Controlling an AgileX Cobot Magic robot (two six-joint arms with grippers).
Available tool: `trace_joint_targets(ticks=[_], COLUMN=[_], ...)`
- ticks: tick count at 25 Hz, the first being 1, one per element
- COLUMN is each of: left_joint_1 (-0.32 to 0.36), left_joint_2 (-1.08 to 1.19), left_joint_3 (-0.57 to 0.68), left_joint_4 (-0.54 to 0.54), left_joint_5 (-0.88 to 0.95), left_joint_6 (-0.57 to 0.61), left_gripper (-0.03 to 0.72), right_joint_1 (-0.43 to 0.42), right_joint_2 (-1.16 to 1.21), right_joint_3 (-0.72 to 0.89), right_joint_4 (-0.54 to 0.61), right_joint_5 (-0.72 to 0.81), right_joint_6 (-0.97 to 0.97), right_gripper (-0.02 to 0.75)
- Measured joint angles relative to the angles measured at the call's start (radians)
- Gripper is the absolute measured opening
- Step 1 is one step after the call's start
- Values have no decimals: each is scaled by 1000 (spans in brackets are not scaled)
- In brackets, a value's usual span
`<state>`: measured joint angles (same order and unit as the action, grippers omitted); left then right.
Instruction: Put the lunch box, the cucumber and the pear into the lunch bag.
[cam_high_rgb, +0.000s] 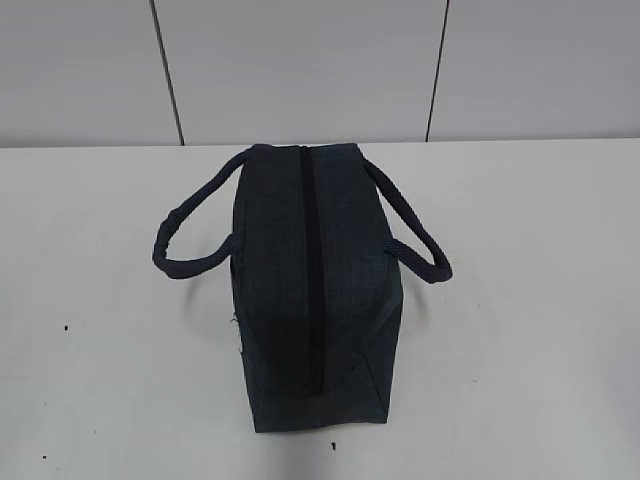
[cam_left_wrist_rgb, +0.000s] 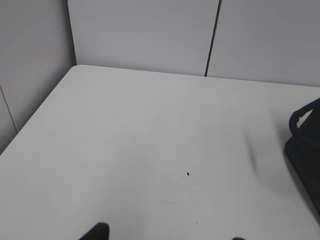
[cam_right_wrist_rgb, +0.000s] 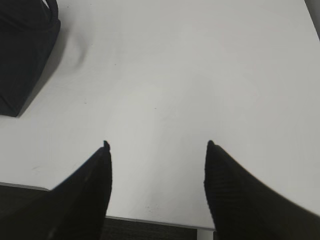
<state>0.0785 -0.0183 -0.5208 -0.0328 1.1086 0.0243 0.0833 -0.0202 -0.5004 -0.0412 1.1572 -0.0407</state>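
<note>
Right end effector (cam_right_wrist_rgb: 157, 145) gapes empty above the tabletop (cam_right_wrist_rgb: 200, 75), lunch bag (cam_right_wrist_rgb: 22, 55) far left, cropped. Left end effector (cam_left_wrist_rgb: 167, 235), tips barely visible, open; the bag right of it, zipped.

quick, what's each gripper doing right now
left gripper: open, holding nothing
right gripper: open, holding nothing, over bare table
</note>
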Motion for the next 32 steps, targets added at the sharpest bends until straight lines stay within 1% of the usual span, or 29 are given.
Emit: trace_joint_targets(ticks=[4,14,32], left_joint_1=[-19,-58,-61], left_joint_2=[0,0,0], left_joint_3=[0,0,0], left_joint_4=[0,0,0], left_joint_5=[0,0,0], left_joint_6=[0,0,0], left_gripper=[435,435,435], right_joint_1=[-29,-31,-31], right_joint_2=[0,0,0], right_joint_3=[0,0,0], right_joint_4=[0,0,0], right_joint_5=[0,0,-1], right_joint_6=[0,0,-2], right_gripper=[461,461,461])
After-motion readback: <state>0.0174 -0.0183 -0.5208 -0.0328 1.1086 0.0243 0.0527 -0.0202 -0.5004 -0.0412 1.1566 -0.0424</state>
